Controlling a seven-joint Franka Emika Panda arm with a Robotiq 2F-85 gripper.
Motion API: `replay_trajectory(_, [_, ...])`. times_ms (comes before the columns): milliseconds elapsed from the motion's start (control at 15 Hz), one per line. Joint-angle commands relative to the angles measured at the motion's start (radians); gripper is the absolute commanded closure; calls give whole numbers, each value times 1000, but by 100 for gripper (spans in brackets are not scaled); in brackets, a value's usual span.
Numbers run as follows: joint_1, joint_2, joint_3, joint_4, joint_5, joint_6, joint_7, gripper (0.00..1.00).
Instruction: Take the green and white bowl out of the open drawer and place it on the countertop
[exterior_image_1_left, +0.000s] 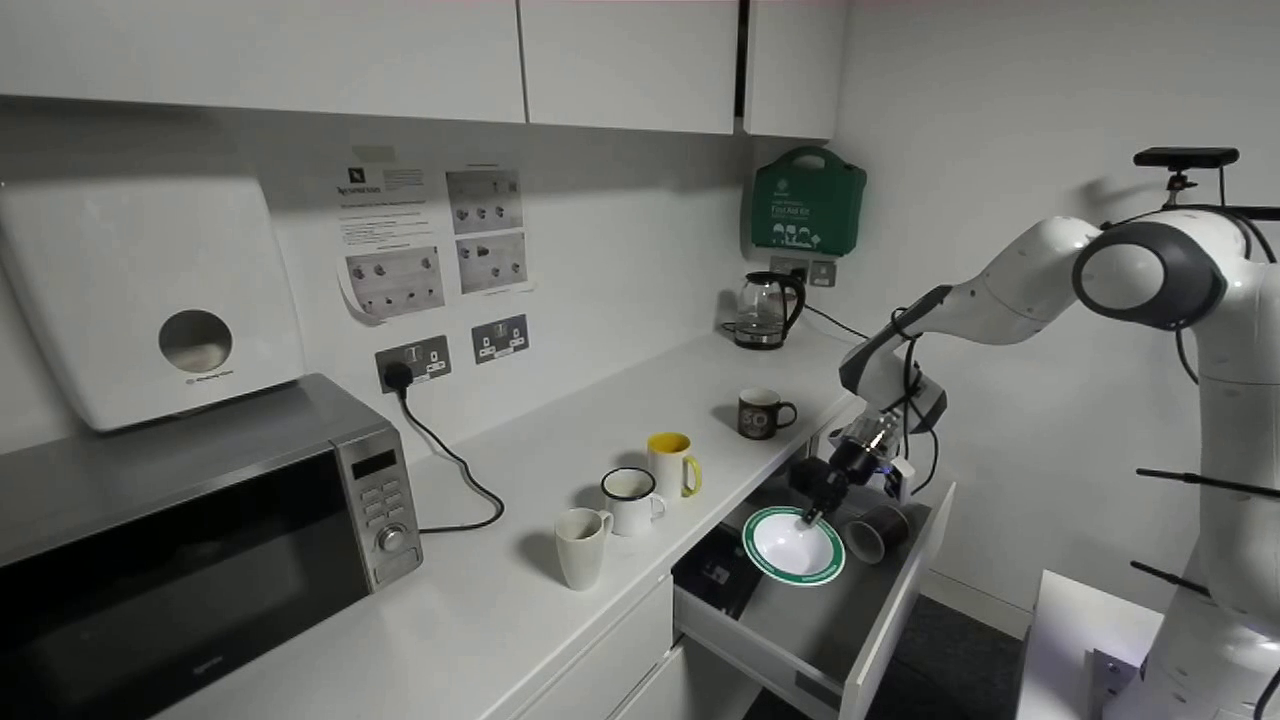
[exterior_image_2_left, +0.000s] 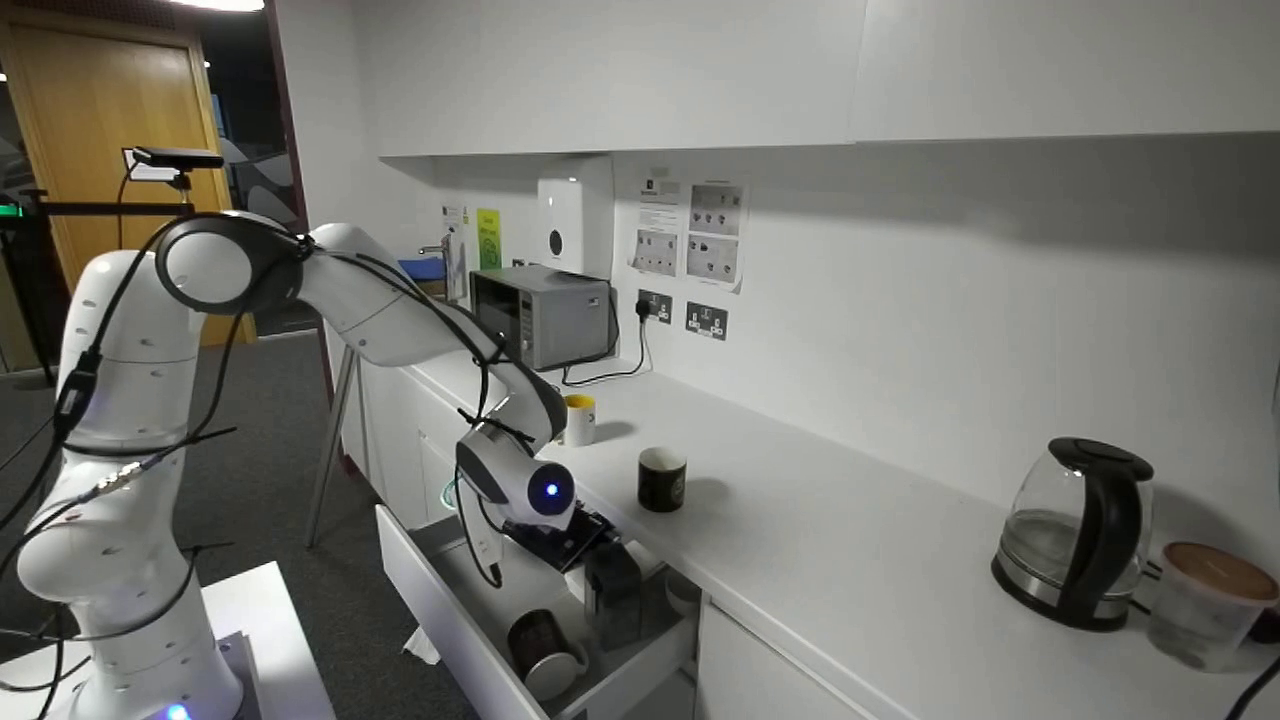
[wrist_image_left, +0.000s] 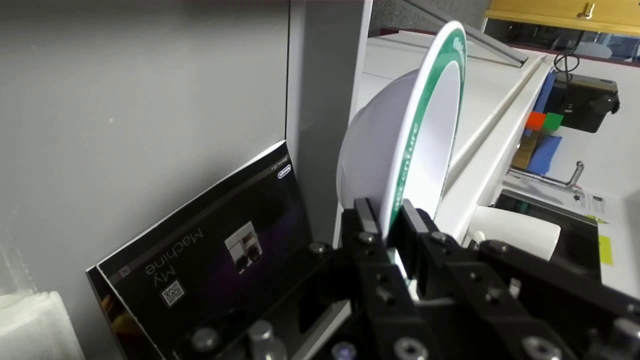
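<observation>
Green-banded white bowl (exterior_image_1_left: 794, 548)

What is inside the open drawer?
I see a dark mug on its side, a black box or booklet and a dark container. In an exterior view, the held bowl covers part of the drawer; anything behind it is hidden.

A kitchen is shown by the microwave (exterior_image_1_left: 200, 540), kettle (exterior_image_1_left: 762, 318) and mugs (exterior_image_1_left: 630, 512) on the countertop (exterior_image_1_left: 480, 600); a workplace setting is suggested by printed notices (exterior_image_1_left: 393, 280), a wall dispenser (exterior_image_1_left: 130, 270) and a first aid kit (exterior_image_1_left: 806, 212).
</observation>
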Motion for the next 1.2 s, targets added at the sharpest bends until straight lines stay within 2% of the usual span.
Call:
replay_trajectory(0, [-17, -121, -15, -84, -29, -1, 103, 96])
replay_trajectory(467, [-36, -234, -32, -158, 18, 16, 254, 96])
replay_trajectory(800, [-27, -295, -30, -193, 96, 83, 421, 96])
replay_trajectory(1133, [-19, -326, -17, -210, 173, 144, 508, 96])
